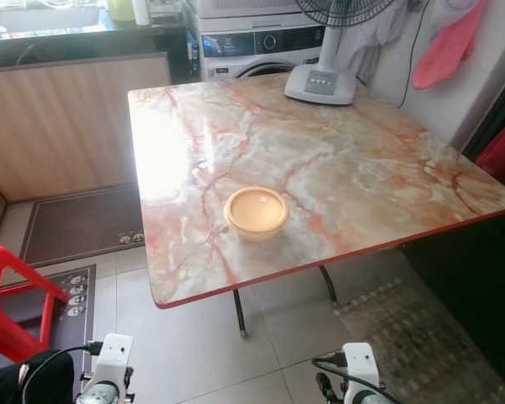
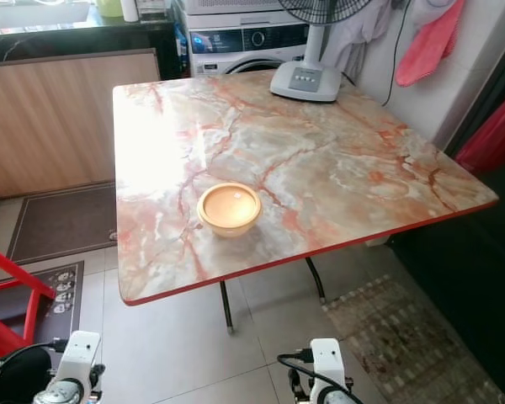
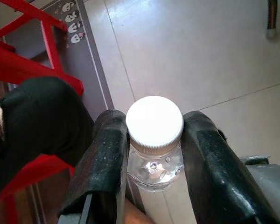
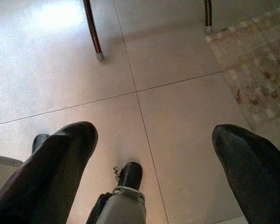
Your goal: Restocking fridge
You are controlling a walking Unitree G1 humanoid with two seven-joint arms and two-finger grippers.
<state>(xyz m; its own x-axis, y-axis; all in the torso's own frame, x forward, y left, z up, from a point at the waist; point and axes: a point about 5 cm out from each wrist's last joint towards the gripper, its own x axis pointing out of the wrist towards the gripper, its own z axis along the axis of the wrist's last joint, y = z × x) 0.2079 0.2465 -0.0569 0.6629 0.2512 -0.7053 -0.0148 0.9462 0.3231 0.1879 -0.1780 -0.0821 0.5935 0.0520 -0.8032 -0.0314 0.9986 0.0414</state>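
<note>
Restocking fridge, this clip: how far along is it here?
Early. In hand: the left gripper is shut on a clear bottle with a white cap, held low over the tiled floor. The right gripper is open. Left: the lidded yellow bowl sits untouched on the marble table; stocking isn't started.

A marble-patterned table point(image 1: 345, 168) carries a lidded yellow bowl point(image 1: 255, 211) near its front edge and a fan base point(image 1: 321, 83) at its far edge.
</note>
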